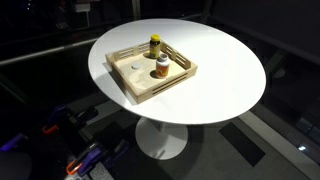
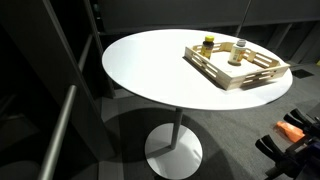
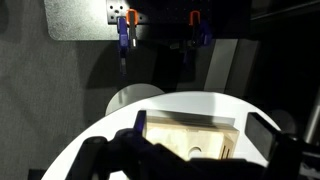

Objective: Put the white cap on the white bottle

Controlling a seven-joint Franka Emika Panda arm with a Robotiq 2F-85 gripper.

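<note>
The white bottle with an orange-brown label stands upright in a wooden tray on the round white table; it also shows in an exterior view. The white cap lies flat on the tray floor, apart from the bottle. In the wrist view a small round pale shape on the tray may be the cap. My gripper is open and empty, well above the tray. It is out of both exterior views. The bottle is hidden in the wrist view.
A dark bottle with a yellow cap stands in the tray's far part and shows in both exterior views. The tray has raised slatted walls. The table stands on a single pedestal. Dark equipment sits on the floor.
</note>
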